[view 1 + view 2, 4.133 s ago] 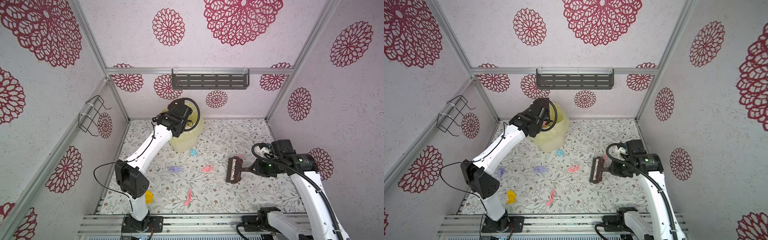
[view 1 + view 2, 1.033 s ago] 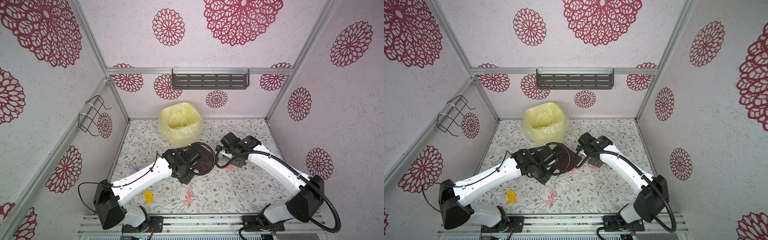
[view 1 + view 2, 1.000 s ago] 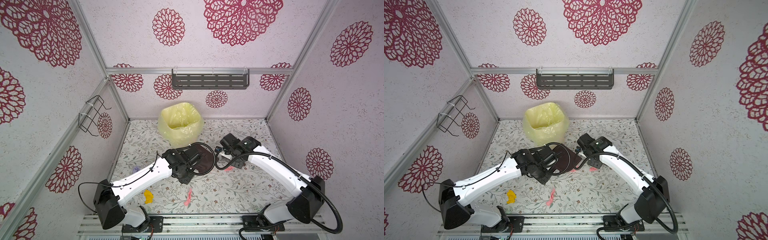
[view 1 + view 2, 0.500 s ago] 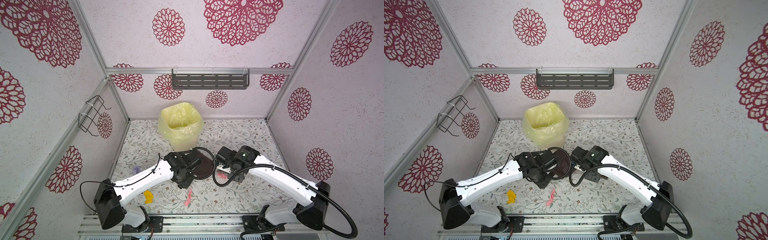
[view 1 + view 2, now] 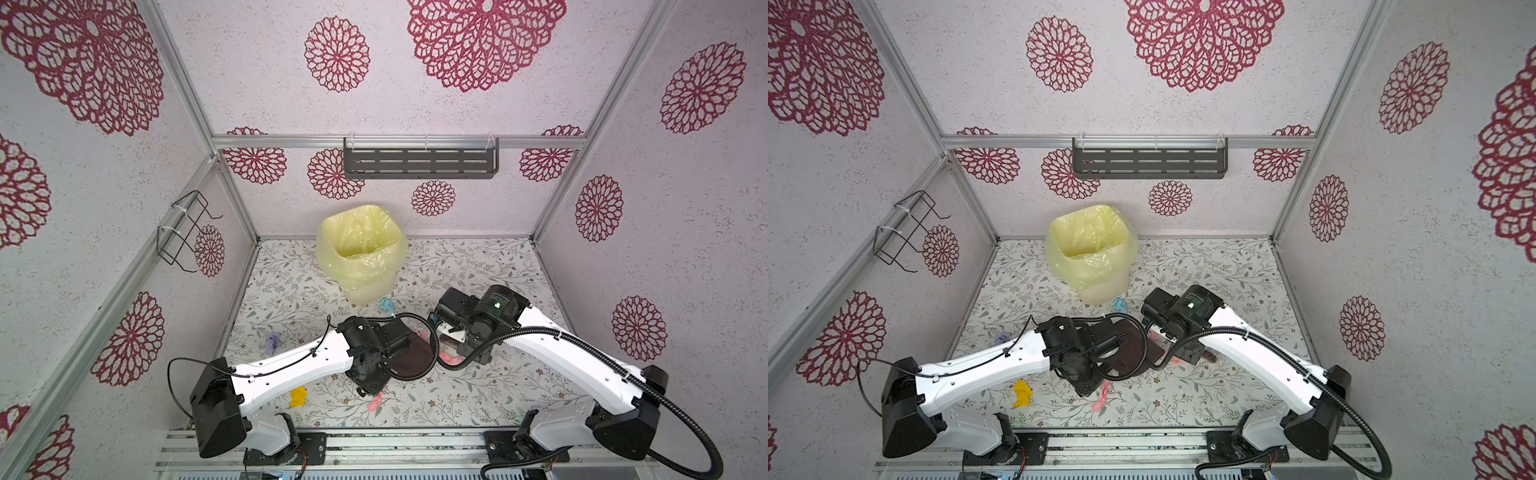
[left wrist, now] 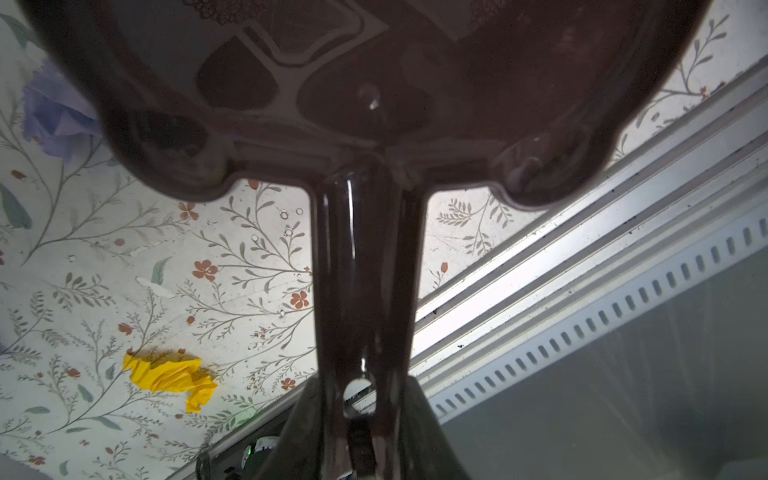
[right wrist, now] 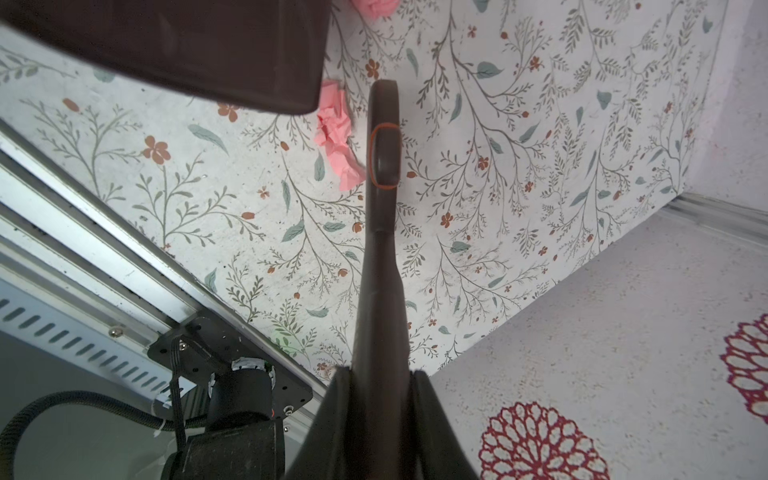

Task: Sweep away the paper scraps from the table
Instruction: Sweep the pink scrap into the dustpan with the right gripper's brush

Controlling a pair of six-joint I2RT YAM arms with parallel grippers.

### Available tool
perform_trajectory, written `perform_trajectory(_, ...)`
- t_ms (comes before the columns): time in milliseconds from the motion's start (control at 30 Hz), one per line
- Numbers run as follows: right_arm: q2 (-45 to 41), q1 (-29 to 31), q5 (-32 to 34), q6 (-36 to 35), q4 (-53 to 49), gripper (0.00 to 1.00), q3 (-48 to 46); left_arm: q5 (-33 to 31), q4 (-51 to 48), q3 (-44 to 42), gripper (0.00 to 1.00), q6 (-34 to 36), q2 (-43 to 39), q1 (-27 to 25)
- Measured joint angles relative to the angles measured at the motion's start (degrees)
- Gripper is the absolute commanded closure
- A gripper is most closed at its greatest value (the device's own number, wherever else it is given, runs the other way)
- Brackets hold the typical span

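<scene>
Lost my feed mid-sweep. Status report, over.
Left claw shut on dustpan handle. Right claw shut on brush. Pink scrap between dustpan and brush; yellow scrap, lilac scrap, blue scrap loose on table. Nothing seen blocking.

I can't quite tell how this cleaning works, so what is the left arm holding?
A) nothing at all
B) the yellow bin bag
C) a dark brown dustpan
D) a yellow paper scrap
C: in the left wrist view the left arm's fingers are closed on the handle of the dark brown dustpan.
</scene>
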Motion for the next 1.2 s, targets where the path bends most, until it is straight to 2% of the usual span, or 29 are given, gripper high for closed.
perform_trajectory(333, 1.3, -5.4, 2.1, 4.2, -0.6, 1.00, 1.4, 3.6, -1.1, 0.0, 1.00, 0.1, 4.4, -4.9)
perform_trajectory(667, 2.8, -5.5, 0.3, 4.2, -0.5, 1.00, 0.6, 5.6, 0.7, 0.1, 1.00, 1.6, 10.3, -5.3)
perform_trajectory(1200, 6.3, -4.9, -6.4, 2.4, -0.2, 1.00, 2.6, 6.9, 3.3, 0.5, 1.00, 3.0, 11.9, -5.3)
